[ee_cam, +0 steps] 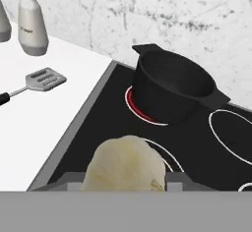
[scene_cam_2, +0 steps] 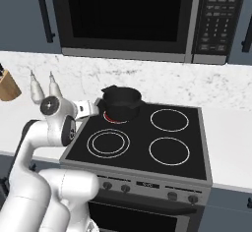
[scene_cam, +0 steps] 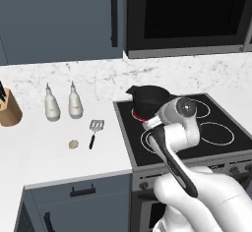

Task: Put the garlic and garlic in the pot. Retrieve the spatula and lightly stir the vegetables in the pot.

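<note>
In the hand view a pale cream garlic (ee_cam: pixel 126 166) fills the space between my fingers, with my gripper (ee_cam: pixel 125 183) shut on it. The gripper (scene_cam_2: pixel 98 109) hovers over the stove's front left, just short of the pot. The black pot (ee_cam: pixel 173 84) (scene_cam: pixel 147 97) (scene_cam_2: pixel 121 103) stands on the rear left burner, which glows red; its inside looks dark. A second garlic (scene_cam: pixel 74 144) lies on the white counter left of the stove. The spatula (scene_cam: pixel 94 131) (ee_cam: pixel 43 80) lies beside it, slotted head toward the wall.
Two white bottles (scene_cam: pixel 51 106) (scene_cam: pixel 75 103) stand at the back of the counter, and a wooden knife block (scene_cam: pixel 9 109) sits far left. The black stove top (scene_cam_2: pixel 147 142) has several burners. A microwave (scene_cam_2: pixel 128 14) hangs above.
</note>
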